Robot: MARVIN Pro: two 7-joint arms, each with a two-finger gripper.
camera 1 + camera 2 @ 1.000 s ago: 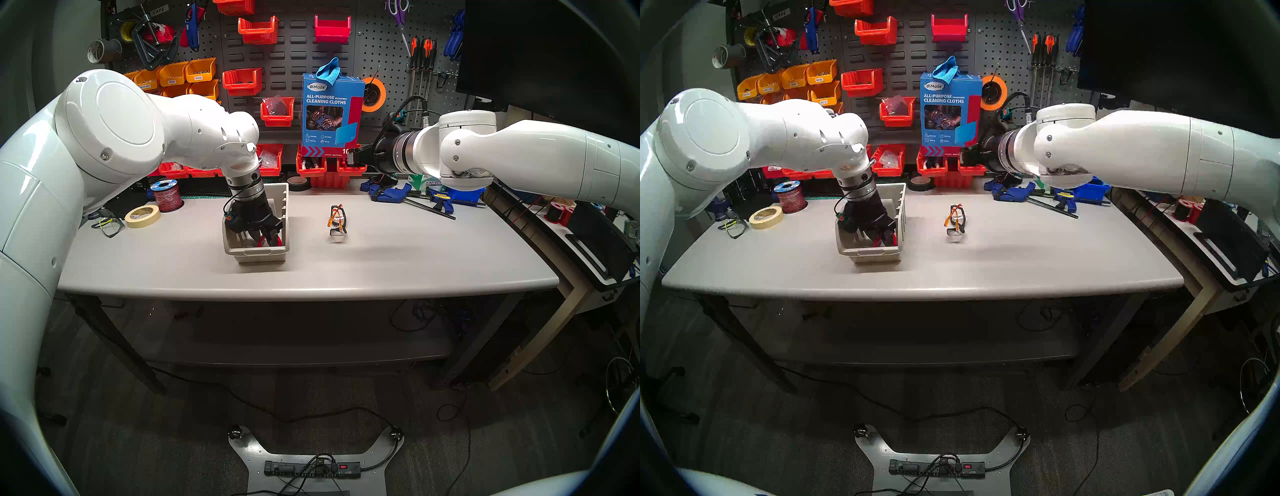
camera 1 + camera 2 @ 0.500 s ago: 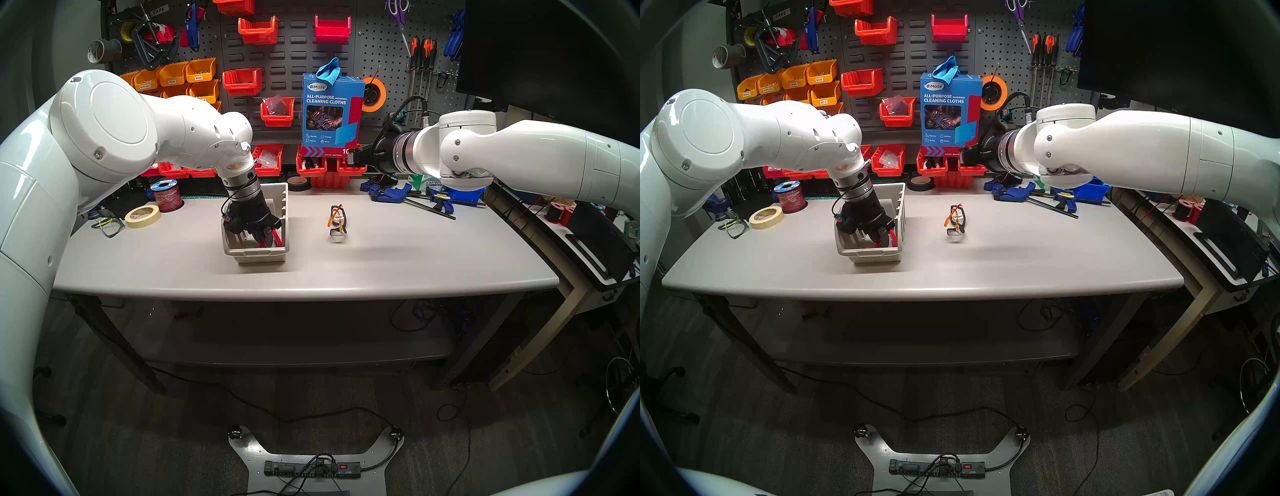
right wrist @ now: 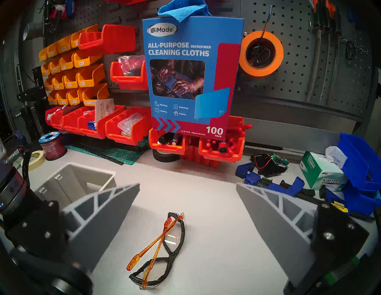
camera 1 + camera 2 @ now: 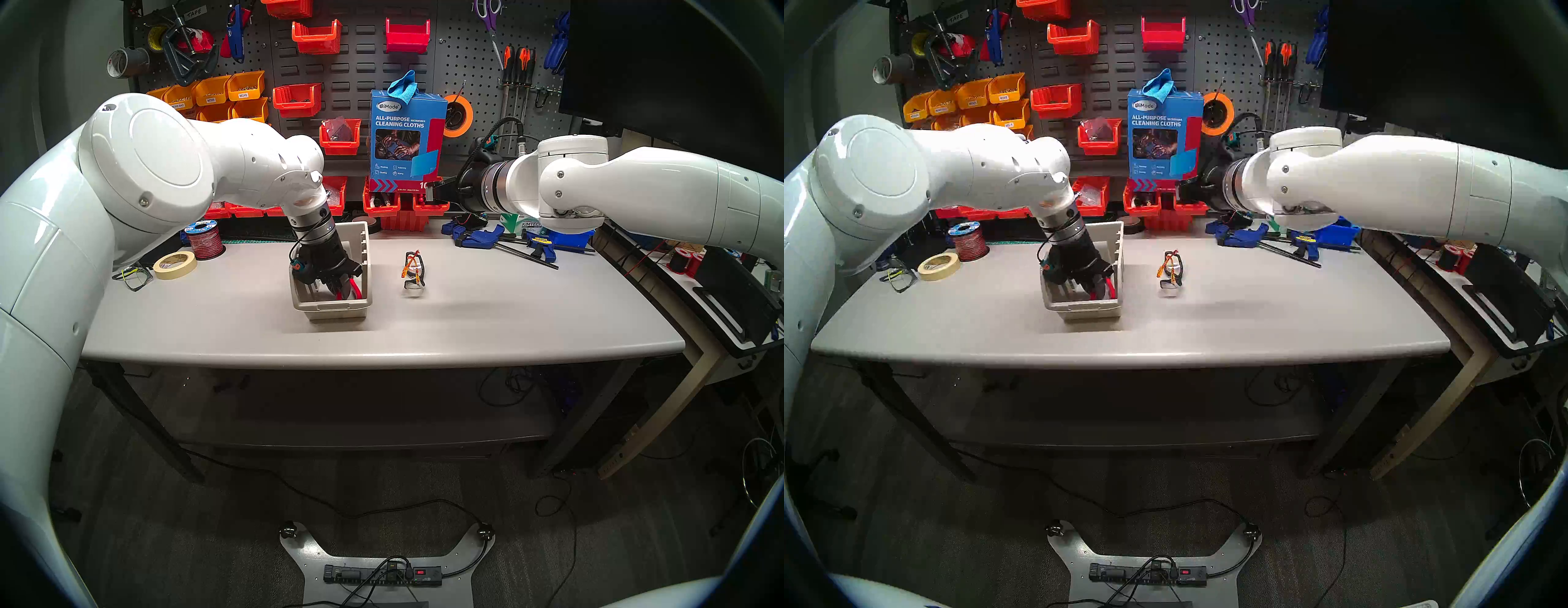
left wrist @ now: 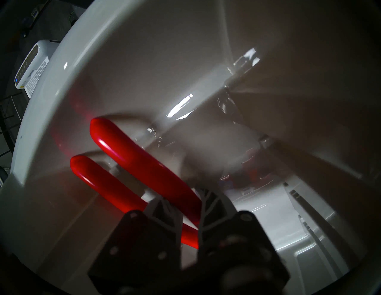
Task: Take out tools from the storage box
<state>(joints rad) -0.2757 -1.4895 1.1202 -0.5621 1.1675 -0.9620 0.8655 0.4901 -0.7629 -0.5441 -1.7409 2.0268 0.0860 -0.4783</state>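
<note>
desk (image 4: 466, 322): grey | on it: storage box (image 4: 335, 308), safety glasses (image 4: 413, 271), masking tape roll (image 4: 175, 265), wire spool (image 4: 204, 240), blue bar clamps (image 4: 500, 242)

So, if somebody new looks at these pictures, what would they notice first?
Probably the left gripper reaching down into the beige storage box near the table's middle, shut on the red-handled pliers. Next, the safety glasses lying alone on the grey table to the box's right, and the wall of orange and red bins behind.
</note>
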